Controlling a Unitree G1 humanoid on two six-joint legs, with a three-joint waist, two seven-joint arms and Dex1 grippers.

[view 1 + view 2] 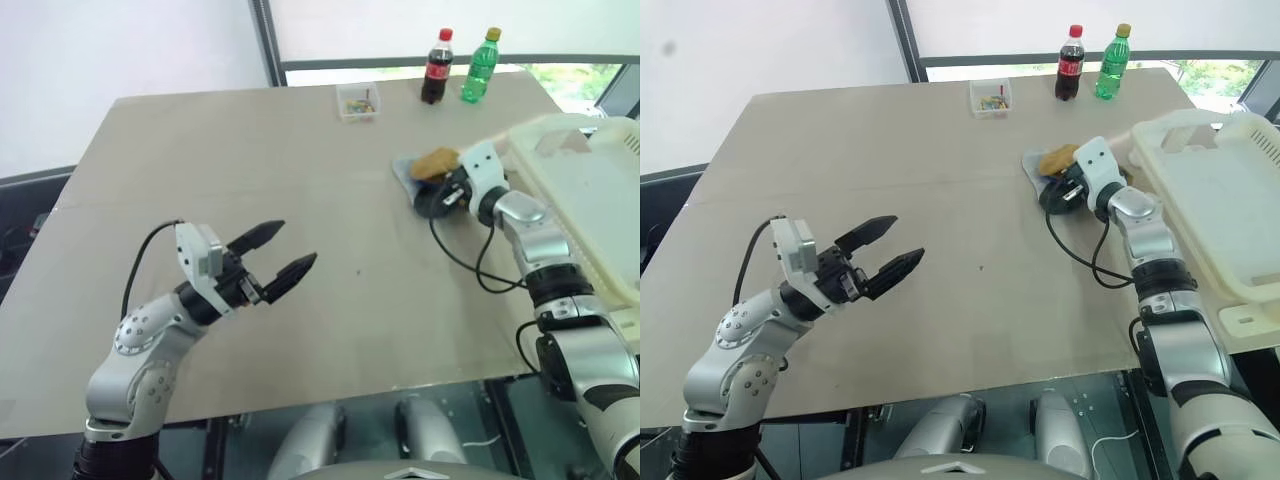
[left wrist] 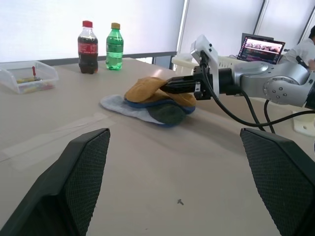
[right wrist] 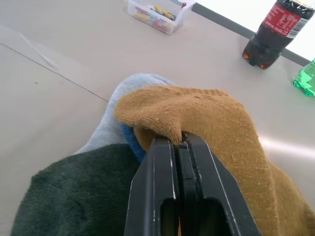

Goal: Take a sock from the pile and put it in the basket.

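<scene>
— Pale beige tabletop (image 1: 300,200) runs under both my arms, a bright window behind it. Where's the pile?

— Right of centre in the head view: a small heap of soft socks (image 2: 152,102), mustard yellow over royal blue, dark grey-green and pale blue. My right gripper (image 3: 178,143) is clamped on a fold of the mustard yellow sock (image 3: 216,123), fingers pinched together with the fabric between them.

— And the basket?

— The large cream-white plastic laundry basket (image 1: 590,200) sits at the right edge, just beside the heap. My left gripper (image 1: 280,262) hangs lower left with its fingers spread wide, gripping nothing.

— So which step?

— The grasp looks made. Next, I judge, calls for pulling the sock free without dragging the others, then laying it flat on the table by the heap.
</scene>
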